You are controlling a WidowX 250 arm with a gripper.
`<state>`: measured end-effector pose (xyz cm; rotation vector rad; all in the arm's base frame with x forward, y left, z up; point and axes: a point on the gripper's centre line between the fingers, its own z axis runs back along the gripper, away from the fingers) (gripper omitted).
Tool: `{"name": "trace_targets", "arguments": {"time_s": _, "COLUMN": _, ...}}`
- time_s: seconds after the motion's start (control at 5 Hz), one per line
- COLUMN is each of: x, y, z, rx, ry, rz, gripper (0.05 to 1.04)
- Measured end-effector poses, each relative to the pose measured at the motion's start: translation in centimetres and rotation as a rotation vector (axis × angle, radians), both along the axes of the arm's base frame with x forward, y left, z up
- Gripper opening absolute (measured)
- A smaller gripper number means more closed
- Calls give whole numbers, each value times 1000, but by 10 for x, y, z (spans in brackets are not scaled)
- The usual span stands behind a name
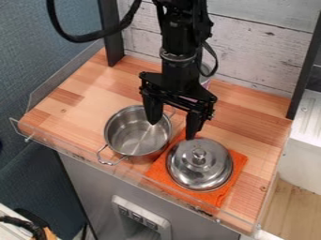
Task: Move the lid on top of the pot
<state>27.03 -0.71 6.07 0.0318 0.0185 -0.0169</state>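
Observation:
The gripper (171, 130) hangs down over the middle of the wooden counter, its two fingers spread apart with nothing between them. One finger is over the right part of the open steel pot (134, 132); the other is close above the back edge of the lid (202, 169). That lid is round, shiny metal with a small knob on top, and rests on an orange cloth (237, 160) to the right of the pot. Inside the pot I see only bare metal.
A low transparent guard (129, 174) runs along the counter's front edge. Behind the arm, a partly hidden cylindrical object (205, 75) stands near the white plank wall. Dark posts rise at the back left and right.

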Motion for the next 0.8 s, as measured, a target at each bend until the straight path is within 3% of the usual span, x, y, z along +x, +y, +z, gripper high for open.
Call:
{"name": "trace_targets", "arguments": {"time_s": 0.2, "x": -3, "y": 0, "z": -8, "rx": 0, "ry": 31, "rz": -2, "gripper": 1000}}
{"name": "trace_targets", "arguments": {"time_s": 0.4, "x": -2, "y": -24, "z": -10, "rx": -7, "ry": 19, "rz": -89, "gripper": 1000}}
{"name": "trace_targets", "arguments": {"time_s": 0.8, "x": -4, "y": -55, "z": -42, "rx": -29, "ry": 58, "rz": -223, "gripper": 999}}
